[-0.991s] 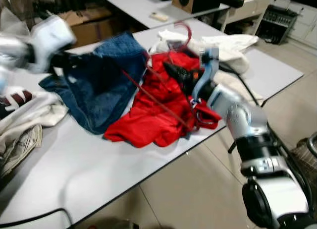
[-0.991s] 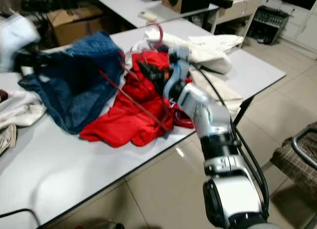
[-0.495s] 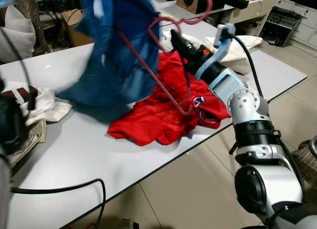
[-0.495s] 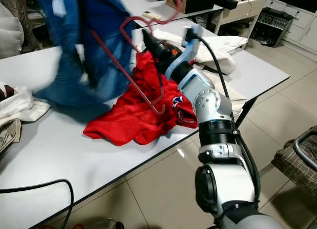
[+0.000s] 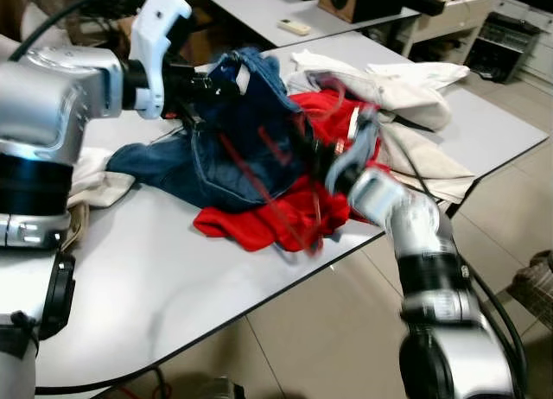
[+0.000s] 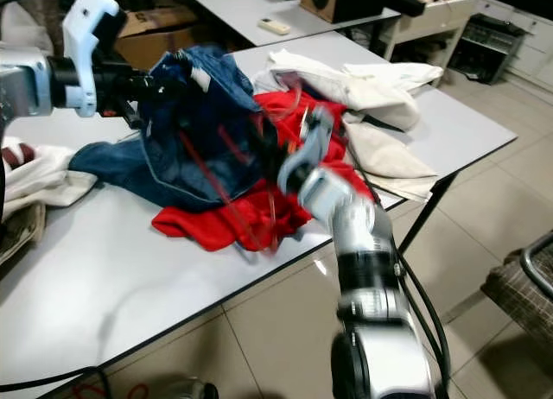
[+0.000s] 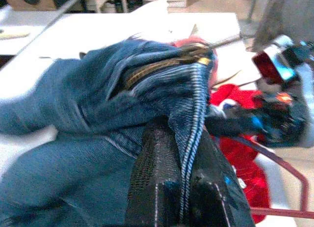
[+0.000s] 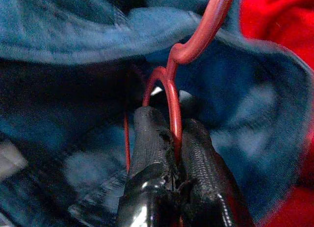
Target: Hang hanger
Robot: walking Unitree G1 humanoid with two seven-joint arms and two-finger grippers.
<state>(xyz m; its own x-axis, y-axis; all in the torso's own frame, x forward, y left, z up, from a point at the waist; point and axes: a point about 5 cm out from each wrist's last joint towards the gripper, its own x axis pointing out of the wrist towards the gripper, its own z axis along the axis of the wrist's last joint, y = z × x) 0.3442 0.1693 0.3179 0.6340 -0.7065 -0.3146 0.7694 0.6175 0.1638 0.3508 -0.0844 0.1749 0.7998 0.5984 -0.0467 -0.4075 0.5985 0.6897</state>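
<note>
A pair of blue jeans hangs partly lifted over the white table. My left gripper is shut on its waistband, just above the pile. A thin red wire hanger slants across the front of the jeans, blurred. My right gripper is shut on the hanger's wire, and its fingertips sit inside the blue denim. From the head, that gripper is at the jeans' right edge, over a red garment.
Cream and white clothes lie on the table's right half, more light clothes at the left. The table's front edge runs close to my right arm. A second table with a remote stands behind. A chair is at the far right.
The jeans, held high half a second ago, have come down onto the pile. My right gripper has dropped with the hanger and pushed it into the denim.
</note>
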